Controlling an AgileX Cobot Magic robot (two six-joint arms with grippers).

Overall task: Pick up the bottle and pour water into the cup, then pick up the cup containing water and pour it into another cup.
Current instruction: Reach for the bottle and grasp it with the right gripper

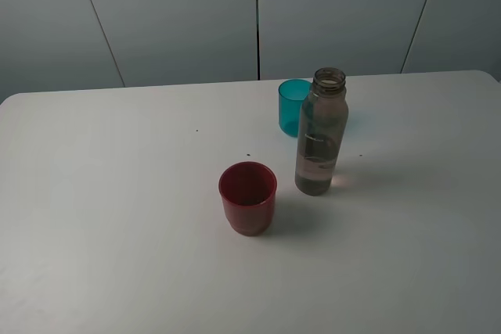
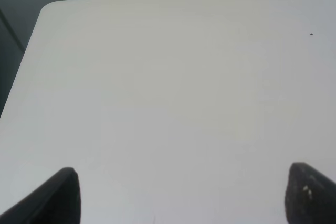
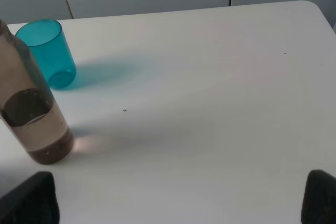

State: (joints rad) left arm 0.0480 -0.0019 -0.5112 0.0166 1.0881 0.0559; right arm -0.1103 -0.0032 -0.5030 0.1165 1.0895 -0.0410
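Closest stands the red cup (image 1: 247,197), the bottle (image 1: 321,142) just beside it, the teal cup (image 1: 293,105) behind. Both the left gripper (image 2: 186,195) and right gripper (image 3: 178,200) gape wide and empty. Step one seems not yet begun: the right gripper must clamp the bottle's body.

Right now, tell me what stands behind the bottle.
The teal cup stands upright just behind the bottle. The bottle covers part of the cup's side, so whether they touch is unclear.

White matte table (image 1: 109,256) w/ rounded far corners fills most of view, a few tiny dark specks (image 1: 249,155) on top, backed by pale grey wall panels (image 1: 172,21) split by thin dark seams (image 1: 257,17), some slanted; light soft, even.
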